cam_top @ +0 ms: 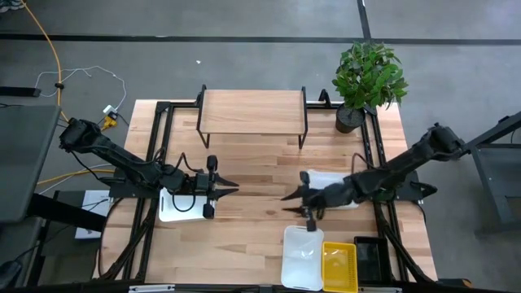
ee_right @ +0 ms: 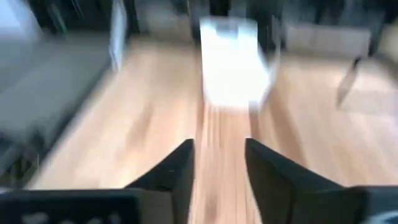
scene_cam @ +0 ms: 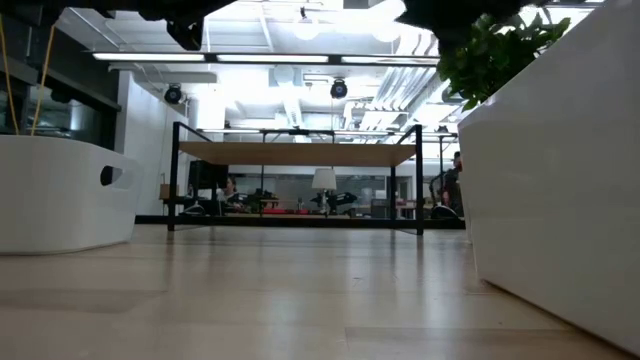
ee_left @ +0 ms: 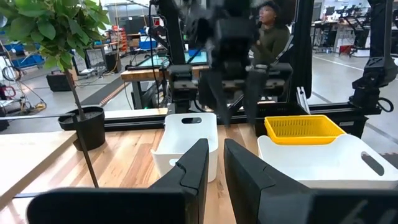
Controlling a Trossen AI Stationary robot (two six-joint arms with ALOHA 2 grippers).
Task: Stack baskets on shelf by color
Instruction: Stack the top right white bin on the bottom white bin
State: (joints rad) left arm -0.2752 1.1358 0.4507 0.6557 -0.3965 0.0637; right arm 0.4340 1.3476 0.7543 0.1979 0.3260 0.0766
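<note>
While the right tool gapes empty, a perforated yellow basket abuts smooth white.

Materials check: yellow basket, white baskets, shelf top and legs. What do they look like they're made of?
Yellow basket: likely molded plastic, its walls a fine perforated mesh, matte.
White baskets: likely plastic too, smooth solid walls, rounded corners, a slot handle cut into the end, slight sheen.
Shelf: top looks like light wood or wood laminate, grain faintly visible; the thin black legs are probably painted metal.
</note>
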